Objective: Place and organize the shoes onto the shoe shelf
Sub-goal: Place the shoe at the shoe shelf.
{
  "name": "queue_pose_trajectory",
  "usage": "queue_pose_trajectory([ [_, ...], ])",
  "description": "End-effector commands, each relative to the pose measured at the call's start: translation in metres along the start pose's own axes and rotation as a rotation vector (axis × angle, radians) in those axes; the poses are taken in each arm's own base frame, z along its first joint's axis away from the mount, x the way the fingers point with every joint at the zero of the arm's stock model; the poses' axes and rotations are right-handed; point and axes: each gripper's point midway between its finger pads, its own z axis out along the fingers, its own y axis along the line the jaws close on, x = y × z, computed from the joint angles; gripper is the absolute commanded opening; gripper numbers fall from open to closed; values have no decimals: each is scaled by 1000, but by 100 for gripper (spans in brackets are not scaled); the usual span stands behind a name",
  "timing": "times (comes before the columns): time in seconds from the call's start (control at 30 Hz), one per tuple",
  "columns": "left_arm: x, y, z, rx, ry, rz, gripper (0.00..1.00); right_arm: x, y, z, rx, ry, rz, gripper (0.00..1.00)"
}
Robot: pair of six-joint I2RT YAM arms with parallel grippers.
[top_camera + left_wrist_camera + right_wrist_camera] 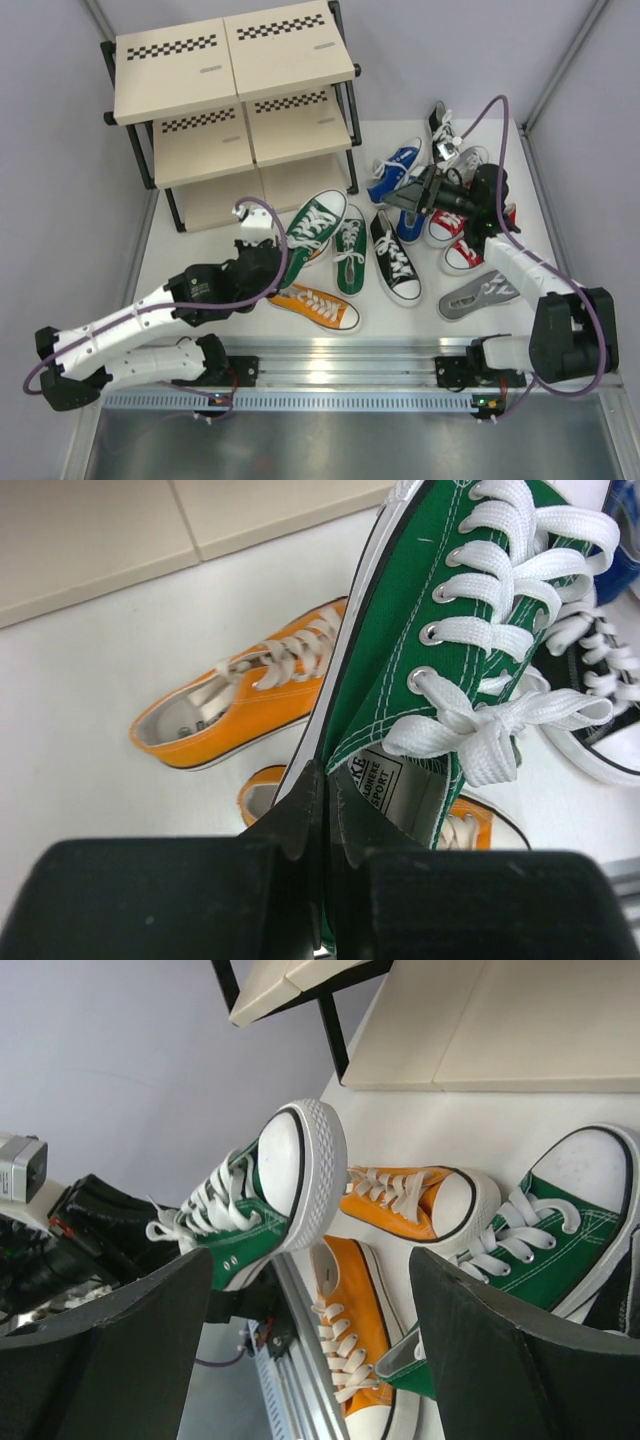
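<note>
Pinching one green shoe in our left gripper, right gripper spread empty; we are seeing nothing on the shoe shelf yet.

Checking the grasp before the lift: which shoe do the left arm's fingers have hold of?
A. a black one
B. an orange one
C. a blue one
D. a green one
D: the left fingers are pinched shut on the heel edge of the green shoe, while the nearest orange shoe lies apart from them.
</note>
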Motion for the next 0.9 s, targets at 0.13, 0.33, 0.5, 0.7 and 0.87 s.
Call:
queue_pose_trajectory([
  [0.13,-43,41,-18,-135,-157,-191,0,-20,31,-16,-63,-17,-236,81],
  [0.33,-40,67,9,-190,-71,-217,0,-23,31,-23,-63,-17,-264,81],
  [0.5,-45,95,28,-248,-59,-267,0,-23,32,-27,-60,-22,-276,81],
  [0.7,-40,141,47,-362,-58,-326,0,-22,34,-30,-63,-26,-294,81],
  [0.87,-31,171,62,-424,-89,-419,0,-20,34,-33,-66,-21,-313,81],
])
